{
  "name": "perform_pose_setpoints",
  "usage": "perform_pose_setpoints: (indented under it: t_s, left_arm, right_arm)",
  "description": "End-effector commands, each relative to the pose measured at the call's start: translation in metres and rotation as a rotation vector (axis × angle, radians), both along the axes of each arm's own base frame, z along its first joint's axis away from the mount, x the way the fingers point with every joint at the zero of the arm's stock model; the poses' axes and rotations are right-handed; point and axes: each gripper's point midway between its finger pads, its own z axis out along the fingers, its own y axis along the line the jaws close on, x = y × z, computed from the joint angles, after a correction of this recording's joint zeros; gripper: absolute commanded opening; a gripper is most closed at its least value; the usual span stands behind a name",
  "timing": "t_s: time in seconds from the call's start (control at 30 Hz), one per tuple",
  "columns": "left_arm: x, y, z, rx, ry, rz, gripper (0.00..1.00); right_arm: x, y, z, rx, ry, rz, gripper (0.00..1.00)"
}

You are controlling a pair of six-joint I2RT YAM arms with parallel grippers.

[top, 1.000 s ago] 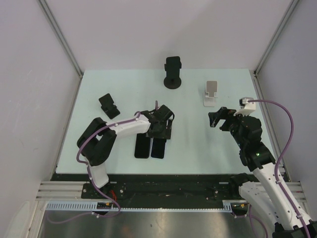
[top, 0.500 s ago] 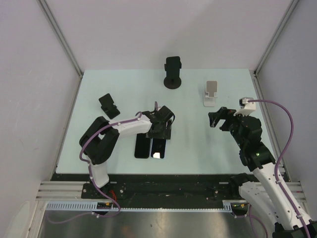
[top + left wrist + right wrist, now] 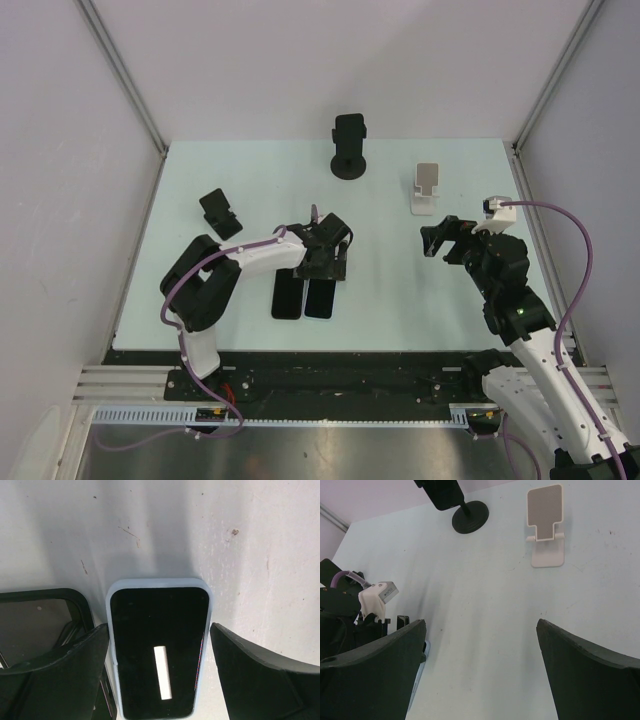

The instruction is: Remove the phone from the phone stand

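"Where was the phone?"

"The phone (image 3: 159, 650) (the one in the pale case) lay flat and face up on the worktop (image 3: 400, 290), right between the left jaws. They stood wide, one along each long side of it, gripping nothing."

"And its long axis?"

"In the left wrist view it ran from 12 to 6 o'clock, in line with the jaws' reach, so the jaws flanked it at 9 and 3. A second phone (image 3: 40, 625) lay just beside it at 9 o'clock."

"Which arm was nearer?"

"The left arm (image 3: 255, 255), by far. The right arm (image 3: 500, 270) hung well apart at 3 o'clock. Its jaws were wide too and empty, with the bare white stand (image 3: 546, 525) at about 12 o'clock from them."

"So was the job nearly done?"

"I judged the phone off its stand, and the left arm needed only to rise straight up. Whether the black stand (image 3: 349, 150) at the back held another phone, I couldn't tell."
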Motion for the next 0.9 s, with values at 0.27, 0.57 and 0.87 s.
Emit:
perform_pose_setpoints:
  t_s: [0.27,0.57,0.87]
  left_arm:
    - [0.011,-0.005,0.016,-0.030,-0.057,0.040,0.85]
    - [0.012,-0.001,0.017,-0.026,-0.072,0.084,0.82]
    - [0.017,0.007,0.023,-0.014,-0.115,0.145,0.77]
  right_arm:
    - [0.001,-0.002,0.002,-0.004,-0.015,-0.008,0.98]
    - [0.001,-0.002,0.003,-0.005,-0.018,-0.005,0.98]
    - [0.001,-0.001,0.002,-0.004,-0.016,-0.005,0.98]
